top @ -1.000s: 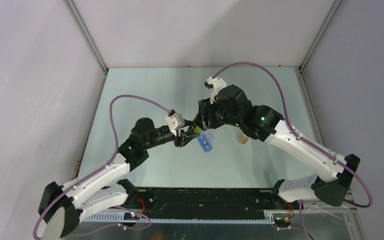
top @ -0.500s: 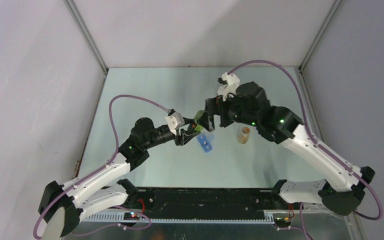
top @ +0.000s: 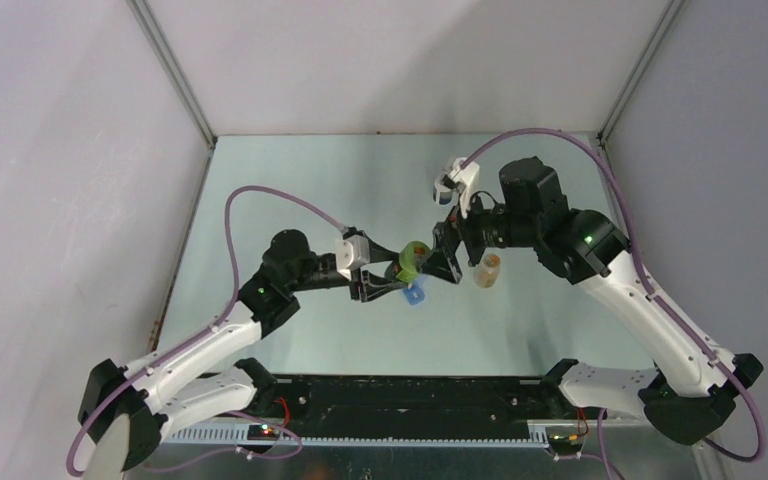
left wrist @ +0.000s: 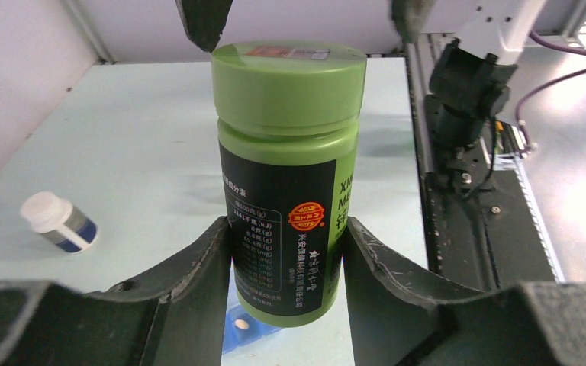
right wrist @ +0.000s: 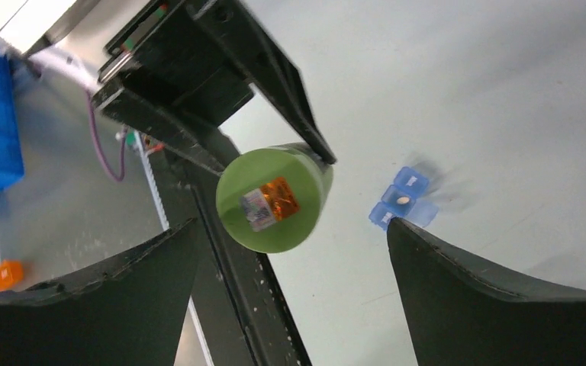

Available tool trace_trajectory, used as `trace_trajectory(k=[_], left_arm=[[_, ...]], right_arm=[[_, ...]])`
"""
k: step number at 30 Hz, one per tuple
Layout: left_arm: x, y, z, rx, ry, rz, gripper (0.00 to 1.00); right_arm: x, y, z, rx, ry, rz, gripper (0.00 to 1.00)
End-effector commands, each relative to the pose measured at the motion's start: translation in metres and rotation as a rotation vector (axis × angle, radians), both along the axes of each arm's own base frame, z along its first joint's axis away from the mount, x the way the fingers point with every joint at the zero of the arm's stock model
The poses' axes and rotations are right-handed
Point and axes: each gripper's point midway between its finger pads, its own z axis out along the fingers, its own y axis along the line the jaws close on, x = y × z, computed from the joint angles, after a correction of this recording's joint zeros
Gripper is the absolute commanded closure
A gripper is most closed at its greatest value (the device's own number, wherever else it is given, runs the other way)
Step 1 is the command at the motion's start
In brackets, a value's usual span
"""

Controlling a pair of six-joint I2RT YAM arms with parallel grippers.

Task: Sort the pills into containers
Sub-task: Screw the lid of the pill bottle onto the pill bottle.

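Observation:
My left gripper [left wrist: 287, 229] is shut on a green pill bottle [left wrist: 286, 191] with a black label and a green cap, held above the table. From above, the green bottle [top: 410, 260] lies tilted between the two grippers. My right gripper [right wrist: 291, 229] stands open, its fingers either side of the bottle's cap [right wrist: 273, 198] and apart from it. Below lies a blue pill organiser [top: 415, 294] with one compartment open and a small pill [right wrist: 403, 199] inside. The right gripper [top: 440, 264] sits just right of the cap.
A small amber bottle [top: 487, 270] stands on the table just right of the grippers. A small white-capped bottle [left wrist: 57, 221] with a blue label stands upright farther back. The black rail [top: 410, 395] runs along the near edge.
The right gripper has opened, let go of the bottle and drawn back to the right, now facing the cap. The left gripper has shifted slightly right, still holding the bottle.

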Motion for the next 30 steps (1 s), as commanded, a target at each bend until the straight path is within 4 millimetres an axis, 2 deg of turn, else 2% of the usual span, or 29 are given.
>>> trace_trajectory(k=[1,5,9,14,18,21,24,28,30], left_arm=[[-0.017,-0.008,0.026,-0.040,-0.069,-0.122,1.00],[-0.020,-0.010,0.024,-0.028,-0.062,-0.149,1.00],[-0.022,-0.011,0.022,-0.019,-0.058,-0.162,1.00],[-0.025,-0.011,0.022,-0.011,-0.057,-0.180,1.00],[-0.021,-0.011,0.021,-0.008,-0.058,-0.156,1.00],[-0.012,-0.011,0.020,-0.006,-0.060,-0.105,1.00],[0.004,-0.008,0.019,-0.001,-0.061,-0.010,1.00],[0.023,-0.003,0.020,-0.002,-0.060,0.108,1.00],[0.030,-0.001,0.020,0.000,-0.058,0.151,1.00]], right_arm=[[-0.027,0.009,-0.006,-0.028,-0.067,0.186,0.04],[-0.028,0.016,-0.009,-0.041,-0.086,0.197,0.07],[-0.020,0.019,-0.017,-0.070,-0.083,0.176,0.24],[-0.013,0.019,-0.027,-0.111,-0.095,0.158,0.34],[-0.008,0.022,-0.026,-0.106,-0.105,0.133,0.49],[0.004,0.021,-0.019,-0.086,-0.092,0.020,0.58],[0.013,0.023,-0.016,-0.034,-0.052,-0.086,0.60],[0.032,0.021,-0.023,0.001,0.014,-0.287,0.63],[0.048,0.014,-0.028,0.001,0.042,-0.440,0.65]])
